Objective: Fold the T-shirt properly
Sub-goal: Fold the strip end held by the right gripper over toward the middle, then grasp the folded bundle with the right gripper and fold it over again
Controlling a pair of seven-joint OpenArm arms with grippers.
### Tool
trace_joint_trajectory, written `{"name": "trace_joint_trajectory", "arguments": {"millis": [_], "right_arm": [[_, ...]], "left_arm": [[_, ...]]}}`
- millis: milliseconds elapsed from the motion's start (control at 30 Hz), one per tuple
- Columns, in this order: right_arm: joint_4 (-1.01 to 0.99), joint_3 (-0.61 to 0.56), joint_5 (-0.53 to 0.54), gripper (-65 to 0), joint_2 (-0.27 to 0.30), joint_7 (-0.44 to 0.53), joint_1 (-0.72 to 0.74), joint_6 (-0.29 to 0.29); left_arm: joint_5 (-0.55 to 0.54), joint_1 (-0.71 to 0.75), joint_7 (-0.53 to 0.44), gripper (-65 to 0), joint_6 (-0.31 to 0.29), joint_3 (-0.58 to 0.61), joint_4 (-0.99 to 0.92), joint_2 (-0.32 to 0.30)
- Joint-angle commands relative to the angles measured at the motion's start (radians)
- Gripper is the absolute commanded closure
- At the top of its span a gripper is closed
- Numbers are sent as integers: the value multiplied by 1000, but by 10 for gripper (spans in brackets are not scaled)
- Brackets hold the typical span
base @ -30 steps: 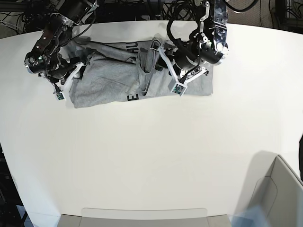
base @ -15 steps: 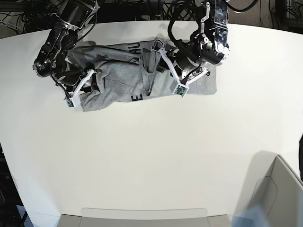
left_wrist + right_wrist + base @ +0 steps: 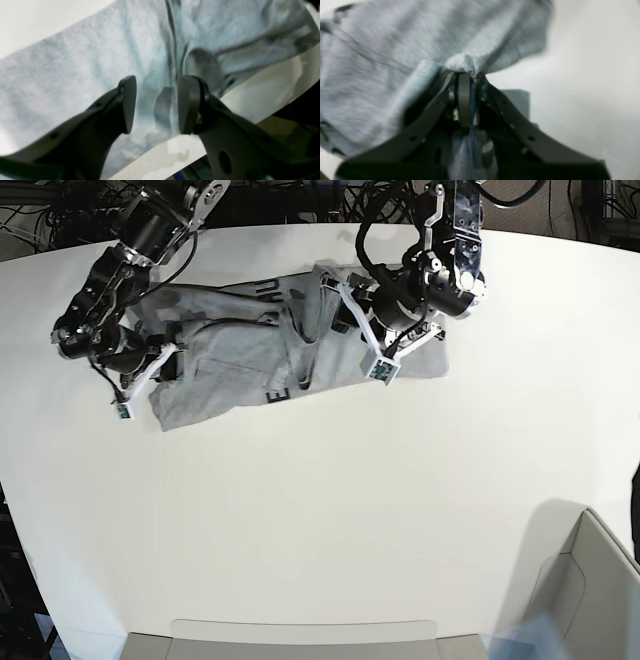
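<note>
Fabric of the T-shirt (image 3: 395,45) bunches pinched between the right gripper (image 3: 467,77) fingers; the left gripper (image 3: 155,102) fingers stand apart over grey cloth.

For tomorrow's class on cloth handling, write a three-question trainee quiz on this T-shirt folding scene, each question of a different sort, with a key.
1. True or false: the right gripper has its jaws pinched shut on a bunched bit of the T-shirt.
2. The left gripper has its jaws: A) shut on a sleeve, B) open over the fabric, C) open over bare table.
3. Fill in: the T-shirt's lettering is ____ in colour.

Key: 1 true; 2 B; 3 black.
</note>
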Motion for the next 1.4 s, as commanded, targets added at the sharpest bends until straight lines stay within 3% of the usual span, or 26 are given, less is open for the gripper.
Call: {"name": "trace_joint_trajectory", "arguments": {"millis": [0, 167, 333, 433, 533, 800, 1033, 1367], "right_arm": [[-18, 27, -145, 0, 38, -100, 4, 16], [-86, 64, -143, 0, 123, -95, 67, 16], [-60, 60, -153, 0, 137, -95, 64, 16], [5, 56, -157, 0, 122, -103, 47, 16], [124, 41, -193, 0, 56, -98, 21, 16], [477, -178, -226, 0, -104, -95, -110, 16], [625, -327, -228, 0, -114, -101, -168, 16], [638, -606, -220, 0, -116, -95, -208, 16]], "left_arm": [[-13, 2, -14, -259, 2, -16, 16, 4], [-13, 7, -6, -259, 2, -88, 18, 4], [-13, 7, -3, -259, 2, -152, 18, 4], [-13, 25, -3, -259, 1, -197, 18, 4], [-13, 41, -3, -259, -2, -258, 18, 3], [-13, 44, -3, -259, -1, -319, 18, -74], [-13, 67, -3, -259, -2, -390, 16, -75], [-10, 68, -3, -260, -4, -488, 3, -78]]}}
